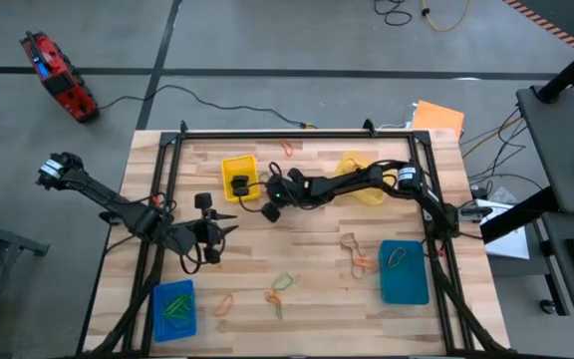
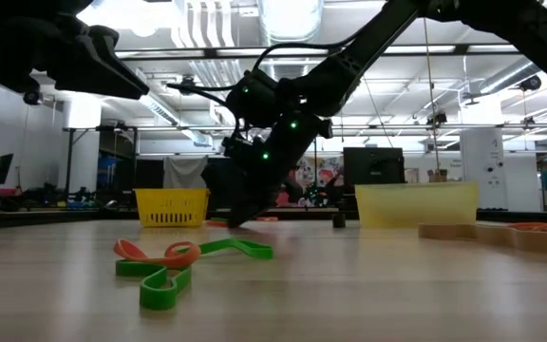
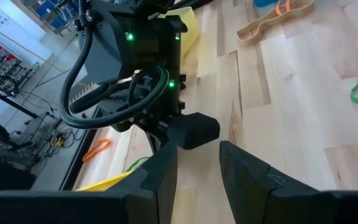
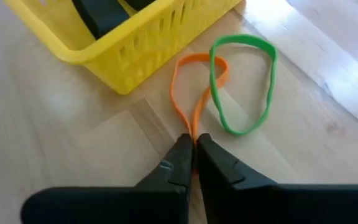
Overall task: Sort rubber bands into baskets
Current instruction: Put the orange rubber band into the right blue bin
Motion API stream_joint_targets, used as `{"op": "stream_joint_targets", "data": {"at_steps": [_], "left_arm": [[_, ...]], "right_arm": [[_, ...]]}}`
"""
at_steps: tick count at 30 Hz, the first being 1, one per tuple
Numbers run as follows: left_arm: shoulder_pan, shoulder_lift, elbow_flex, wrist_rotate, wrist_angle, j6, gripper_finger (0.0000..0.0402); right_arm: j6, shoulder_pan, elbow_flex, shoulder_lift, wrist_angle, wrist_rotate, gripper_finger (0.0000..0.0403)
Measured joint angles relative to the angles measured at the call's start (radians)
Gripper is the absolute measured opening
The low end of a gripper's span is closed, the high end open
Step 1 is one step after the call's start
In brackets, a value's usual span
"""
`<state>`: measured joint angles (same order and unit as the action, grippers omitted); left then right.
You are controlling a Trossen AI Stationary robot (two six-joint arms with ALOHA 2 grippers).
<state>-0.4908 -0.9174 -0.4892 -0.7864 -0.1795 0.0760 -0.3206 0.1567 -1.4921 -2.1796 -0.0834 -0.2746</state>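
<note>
The wooden tabletop (image 1: pixel 317 269) fills the high view inside a dark frame. The right arm reaches across it toward nine o'clock, and its right end effector (image 4: pixel 193 149) sits low by the bright yellow basket (image 1: pixel 238 176), fingers pressed together and pinching an orange rubber band (image 4: pixel 194 87) at its tip. That band crosses a green rubber band (image 4: pixel 244 87) lying flat just beside the basket wall; the basket is cut off in the wrist view, with a black strip partly showing inside. The left end effector (image 1: pixel 217 230) hovers near the tabletop's nine o'clock side, fingers spread with nothing between them.

The teal-blue basket (image 1: pixel 405 271) at four o'clock holds a band. The bright blue basket (image 1: pixel 174 309) at seven o'clock holds green ones. The pale yellow basket (image 1: pixel 359 179) at one o'clock is largely hidden under the right arm. Loose bands (image 1: pixel 279 289) lie near six o'clock, orange and green.
</note>
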Motion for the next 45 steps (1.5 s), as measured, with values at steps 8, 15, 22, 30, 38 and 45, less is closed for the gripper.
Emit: {"op": "stream_joint_targets", "data": {"at_steps": [8,15,22,30,38,45], "left_arm": [[0.000,0.000,0.000,0.000,0.000,-0.007,0.0104],[0.000,0.000,0.000,0.000,0.000,-0.015,0.0104],[0.000,0.000,0.000,0.000,0.001,-0.015,0.0104],[0.002,0.000,0.000,0.000,0.004,-0.015,0.0104],[0.002,0.000,0.000,0.000,0.008,-0.007,0.0104],[0.002,0.000,0.000,-0.001,0.010,0.000,0.0104]], "right_arm": [[0.006,-0.033,-0.002,0.088,-0.232,0.006,0.0009],[0.006,-0.094,-0.002,0.192,-0.482,-0.007,0.0009],[-0.046,-0.183,-0.002,0.365,-0.721,0.074,0.0009],[-0.308,-0.318,0.004,0.587,-1.061,0.324,0.0009],[-0.890,-0.483,0.054,0.689,-1.473,0.421,0.0009],[-1.058,-0.538,0.186,0.705,-1.482,0.491,0.0009]]}}
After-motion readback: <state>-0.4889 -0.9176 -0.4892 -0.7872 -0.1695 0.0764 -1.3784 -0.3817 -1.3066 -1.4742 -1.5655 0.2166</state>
